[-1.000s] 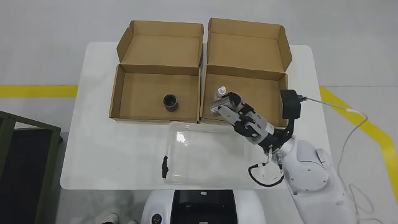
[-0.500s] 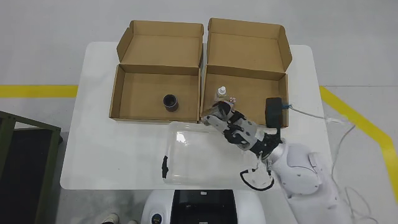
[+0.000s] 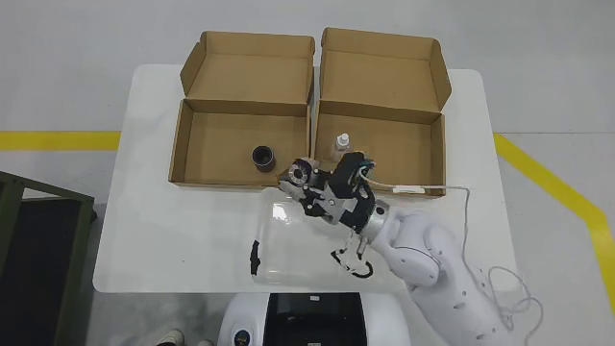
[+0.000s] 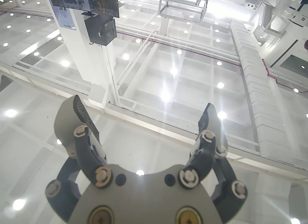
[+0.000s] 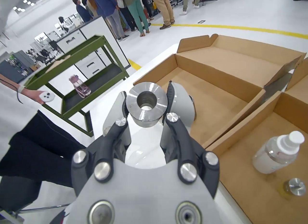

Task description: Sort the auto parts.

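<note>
Top view: at frame centre the right gripper (image 3: pixel 306 175) held a metal ring (image 3: pixel 303 166) by the left box's (image 3: pixel 221 185) front wall

Left wrist view: the left gripper (image 4: pixel 144 114) gaped wide

Right wrist view: its fingers clamped the ring

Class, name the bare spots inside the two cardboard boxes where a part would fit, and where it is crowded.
Left box: bare floor everywhere but the dark sleeve. Right box: bare from the bottle across to the outer side wall. Crowded: round the bottle and small metal part by the shared wall.
</note>
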Available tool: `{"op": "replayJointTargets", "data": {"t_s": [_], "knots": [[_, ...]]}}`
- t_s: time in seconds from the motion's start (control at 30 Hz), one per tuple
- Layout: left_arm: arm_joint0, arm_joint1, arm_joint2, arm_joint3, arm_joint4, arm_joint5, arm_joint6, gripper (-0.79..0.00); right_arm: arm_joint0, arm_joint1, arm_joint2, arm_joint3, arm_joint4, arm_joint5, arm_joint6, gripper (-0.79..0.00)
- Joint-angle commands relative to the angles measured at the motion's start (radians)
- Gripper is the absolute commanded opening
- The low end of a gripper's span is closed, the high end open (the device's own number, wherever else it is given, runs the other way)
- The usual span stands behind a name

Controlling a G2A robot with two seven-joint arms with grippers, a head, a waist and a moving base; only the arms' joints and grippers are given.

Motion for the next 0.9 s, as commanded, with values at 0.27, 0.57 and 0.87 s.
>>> {"op": "replayJointTargets", "data": {"t_s": [0.27, 0.57, 0.87], "knots": [[0.000, 0.000, 0.000, 0.000, 0.000, 0.000, 0.000, 0.000, 0.153, -0.030, -0.115, 0.146, -0.186, 0.064, 0.005, -0.785], [0.000, 0.000, 0.000, 0.000, 0.000, 0.000, 0.000, 0.000, 0.282, -0.060, -0.174, 0.280, -0.230, 0.106, 0.061, -0.785], [0.000, 0.000, 0.000, 0.000, 0.000, 0.000, 0.000, 0.000, 0.363, -0.084, -0.215, 0.377, -0.246, 0.097, 0.116, -0.785]]}}
